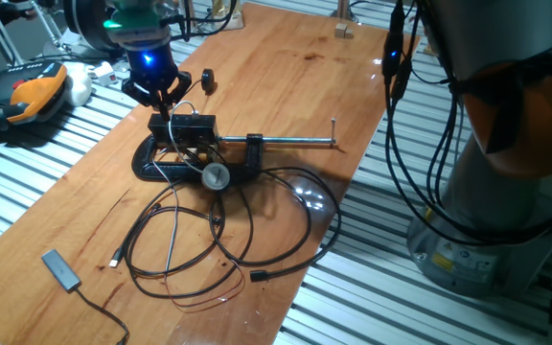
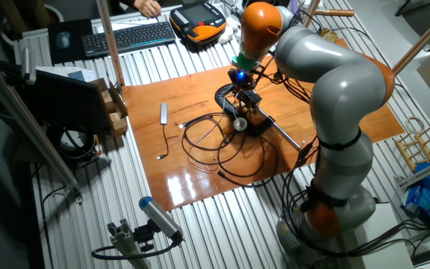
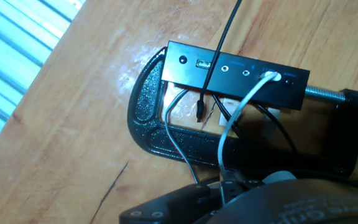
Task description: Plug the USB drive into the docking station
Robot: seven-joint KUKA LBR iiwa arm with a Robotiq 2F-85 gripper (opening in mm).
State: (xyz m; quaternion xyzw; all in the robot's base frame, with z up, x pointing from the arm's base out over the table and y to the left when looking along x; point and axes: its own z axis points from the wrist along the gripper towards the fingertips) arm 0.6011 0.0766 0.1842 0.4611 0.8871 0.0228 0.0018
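Fingers (image 1: 168, 103) first: you see them from the fixed views as two dark prongs angled down just above the docking station (image 1: 192, 127); they are closed, but whether anything sits between them, you cannot tell. The hand view shows only dark housing at its lower edge. The USB drive is not identifiable in any view (possibly hidden at the fingers; that is a guess).

Next out, the docking station (image 3: 235, 78) sits pinned in the black G-clamp (image 3: 160, 127), presumably so an insertion push cannot slide it along the bench (image 1: 286, 77). Its front face looks toward the hand camera: a free USB port (image 3: 204, 64) on the left part, a white cable (image 3: 241, 112) plugged in further right, and a thin black cable (image 3: 219, 43) hanging across the face just beside the free port.

Beyond, cable loops (image 1: 238, 230) sprawl over the bench, and a flat dongle (image 1: 60, 269) lies well apart near the corner.

Judgement: you are at alignment; the hanging cable could foul the approach.
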